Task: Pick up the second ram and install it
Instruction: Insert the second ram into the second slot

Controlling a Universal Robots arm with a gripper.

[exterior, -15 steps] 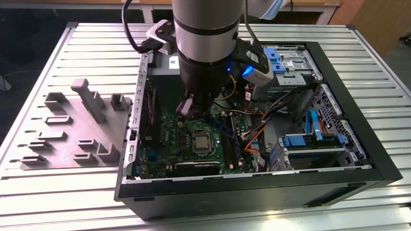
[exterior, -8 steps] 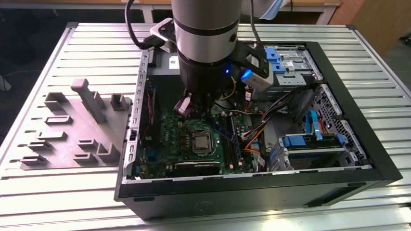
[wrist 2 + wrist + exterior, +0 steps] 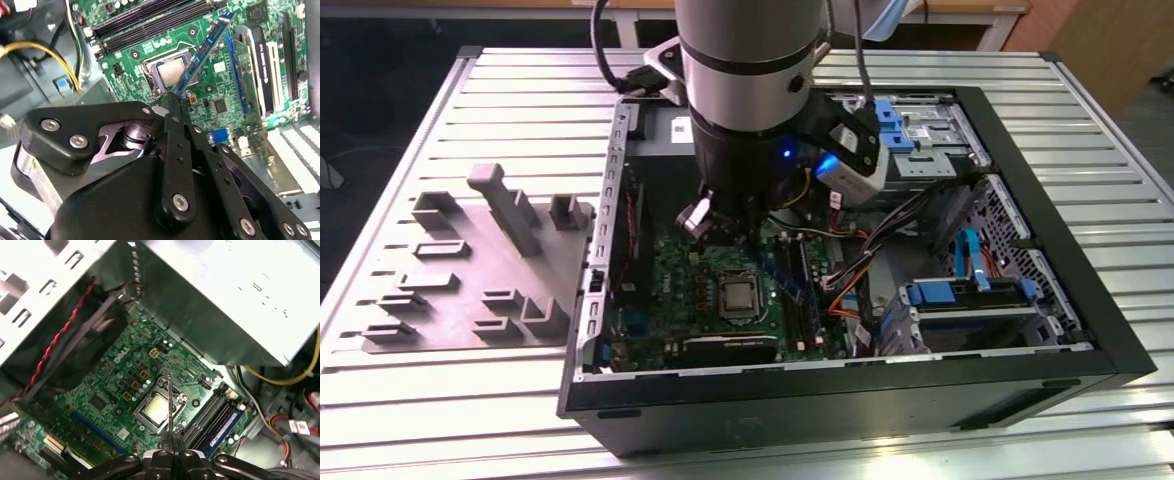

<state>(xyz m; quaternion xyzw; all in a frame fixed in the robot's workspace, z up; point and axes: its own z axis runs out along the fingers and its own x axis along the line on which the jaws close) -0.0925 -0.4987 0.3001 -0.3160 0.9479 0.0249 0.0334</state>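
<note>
Over motherboard (image 3: pixel 145 50), second ram (image 3: pixel 205 53) juts lengthwise from hand (image 3: pixel 174 101).

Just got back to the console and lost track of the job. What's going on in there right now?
The arm's gripper is shut on the second ram, holding it by one end above the motherboard inside the open computer case. In both wrist views the stick lines up roughly with the processor socket, next to the memory slots. It is not yet seated in a slot.
</note>
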